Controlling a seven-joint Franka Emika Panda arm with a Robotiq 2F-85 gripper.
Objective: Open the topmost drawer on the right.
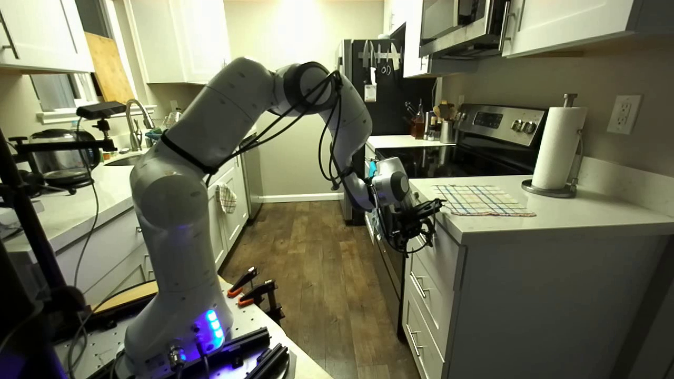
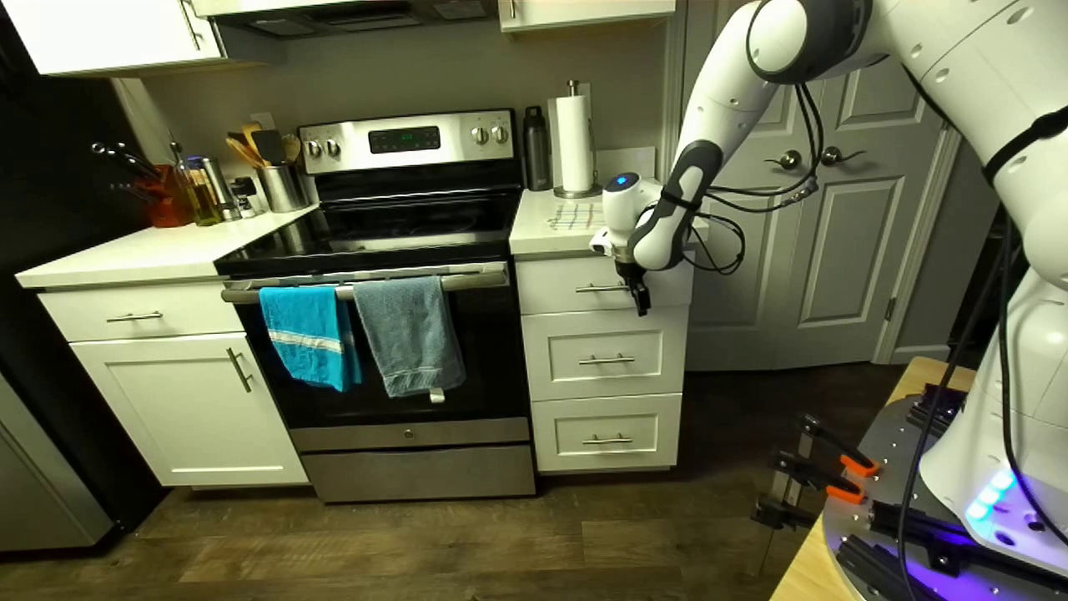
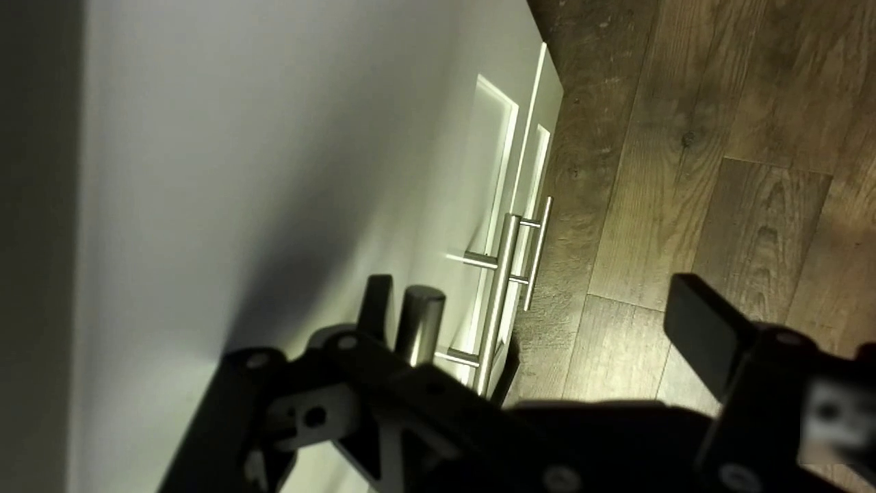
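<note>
The top drawer [image 2: 557,288] sits closed beside the stove [image 2: 384,221], just under the desk [image 2: 530,225]. Its handle [image 3: 419,320] lies between the fingers [image 3: 705,329], spread wide — close to one, though whether touching I cannot tell. Paper towels [image 2: 574,142] stand on the desk above.

Exterior view looks past arm [image 1: 216,126] toward fridge [image 1: 387,113]; exterior view faces stove [image 2: 392,219]; both catch drawers [image 2: 605,342]. Wrist view: close on those, downward.

The back wall [image 1: 295,31] glows bright in an exterior view. In the wrist view, a soft shadow [image 3: 291,274] darkens the topmost drawer [image 3: 274,164].
</note>
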